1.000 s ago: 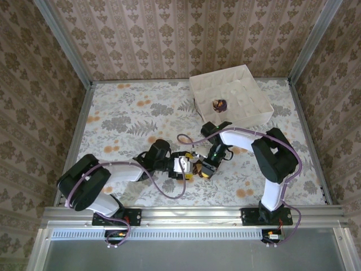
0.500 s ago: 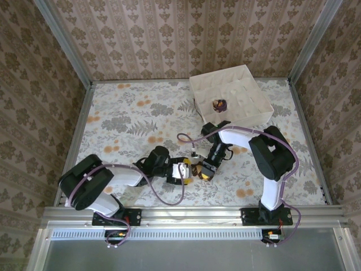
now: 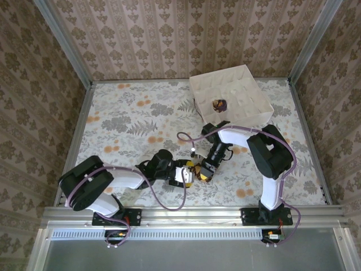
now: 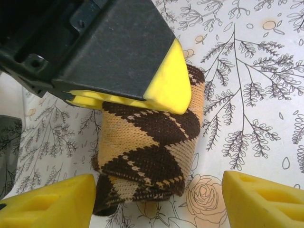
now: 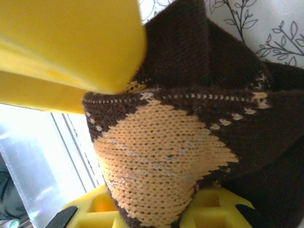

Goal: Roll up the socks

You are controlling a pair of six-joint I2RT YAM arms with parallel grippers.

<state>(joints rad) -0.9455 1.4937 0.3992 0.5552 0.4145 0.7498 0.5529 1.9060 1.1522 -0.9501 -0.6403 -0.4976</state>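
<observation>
Brown knit sock with orange-yellow diamond checks [image 4: 147, 152]: loosely rolled bundle, one end unfurled, midway along the near edge of the floral-print table [image 3: 130, 113]. Right gripper [image 5: 142, 142] clamped on its fold, likely pinning the roll. Left gripper [image 4: 156, 204] fingers apart, straddling its end, seemingly ready to tuck.

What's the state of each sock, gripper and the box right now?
brown sock: bunched into a loose roll on the table, pinched at one end
purple sock: balled up, inside the box
box: open-topped, upright at the far side of the table
left gripper: open, fingers either side of the brown sock's near end
right gripper: shut on the brown sock
</observation>
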